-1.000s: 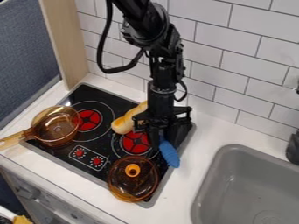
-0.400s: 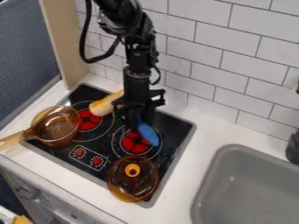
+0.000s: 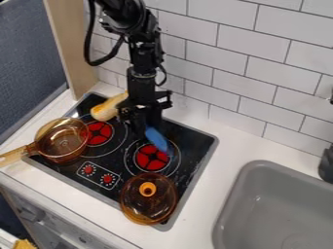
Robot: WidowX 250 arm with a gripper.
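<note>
the arm [image 3: 141,53] comes in from the top edge, left of the middle, and bends down in front of the wall [image 3: 228,63]. its lower part hangs nearly upright, with a slight lean, and a black cable [image 3: 88,46] loops out on its left in the picture. the gripper [image 3: 145,127] points down over the back half of the stove [image 3: 191,141], behind the burner nearest the lid [image 3: 148,202]. i cannot tell how far open it is, or whether it has hold of anything.

the blue thing [image 3: 157,139] is right at its tip, slanting down toward the front and right over that burner; its upper end is hidden by the gripper. the tan roll [image 3: 106,109] is on the other side, by the back edge of the stove, and its far end runs behind the arm. whether either one touches the stove is hard to make out.

the amber pan [image 3: 63,142] is at the stove's left, partly over the other burner, its handle [image 3: 14,155] cut off by the left edge. the sink [image 3: 280,194] is cut off at the lower right, and a dark thing [image 3: 326,164] at the right edge is too cut off to name.
</note>
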